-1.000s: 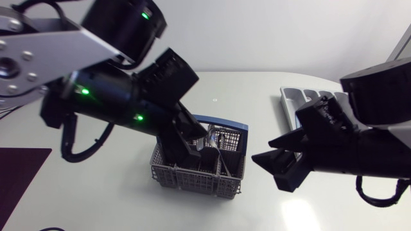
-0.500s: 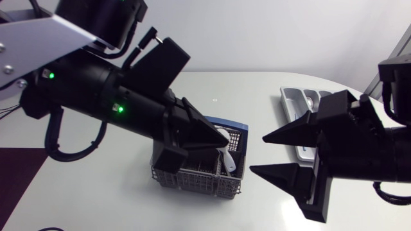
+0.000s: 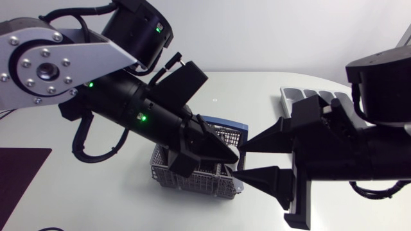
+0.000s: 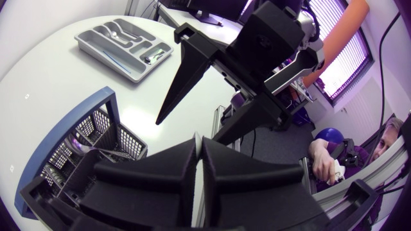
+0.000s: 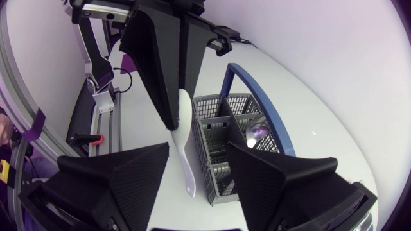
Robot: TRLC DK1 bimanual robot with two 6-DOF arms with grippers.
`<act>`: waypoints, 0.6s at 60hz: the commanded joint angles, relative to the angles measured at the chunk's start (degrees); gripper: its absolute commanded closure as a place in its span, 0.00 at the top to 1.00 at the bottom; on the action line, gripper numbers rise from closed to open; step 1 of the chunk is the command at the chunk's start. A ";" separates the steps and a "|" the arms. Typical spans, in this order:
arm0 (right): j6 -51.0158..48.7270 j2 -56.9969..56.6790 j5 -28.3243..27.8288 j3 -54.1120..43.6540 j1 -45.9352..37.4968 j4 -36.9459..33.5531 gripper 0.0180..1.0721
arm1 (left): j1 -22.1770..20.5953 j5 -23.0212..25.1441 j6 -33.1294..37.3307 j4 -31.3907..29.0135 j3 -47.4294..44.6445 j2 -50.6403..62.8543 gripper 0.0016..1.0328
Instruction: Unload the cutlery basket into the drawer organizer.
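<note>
Left end effector (image 3: 229, 154): fingers pressed nearly together on the upper end of a white utensil (image 5: 185, 144). The rest of the utensil hangs free, just beside the basket (image 3: 189, 174) and out of its compartments as far as the right wrist view shows. In the head view the black fingers mostly hide it.

Right end effector (image 3: 239, 162): fingers spread wide, one above and one below the left one's tip. The utensil hangs in the gap ahead of them; no contact seen.

Change over the last second:
- The left end effector was above the basket. It has since swung toward the basket's right side, bringing the utensil with it.
- The right end effector was back near the organizer (image 3: 297, 97), fingers already spread wide. It has now moved in across the table (image 3: 257, 86) until its tips bracket the left one's.

Reading: a hand-over looks set up. The left arm has done the extraction, and the right arm, nearer the organizer, is placed to take the utensil. Basket step done for this piece, drawer step not yet. The organizer sits well apart from the basket and already holds some cutlery (image 4: 149, 58).

Watch: the right fingers need to close on the hanging shaft before the left lets go, or the utensil drops.
</note>
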 commanded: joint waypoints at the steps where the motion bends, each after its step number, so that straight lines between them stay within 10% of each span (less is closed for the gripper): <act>1: -1.32 1.17 -0.79 -1.71 0.44 0.58 0.42 | 0.42 1.46 0.08 -0.70 0.12 0.82 0.03; 32: -1.14 3.63 -3.78 -2.50 0.79 0.58 0.07 | 1.56 3.40 0.08 -0.70 0.39 0.73 0.04; 36: -1.14 3.37 -3.78 -2.68 0.97 0.49 0.06 | 1.83 3.40 -0.18 -0.70 0.39 0.65 0.19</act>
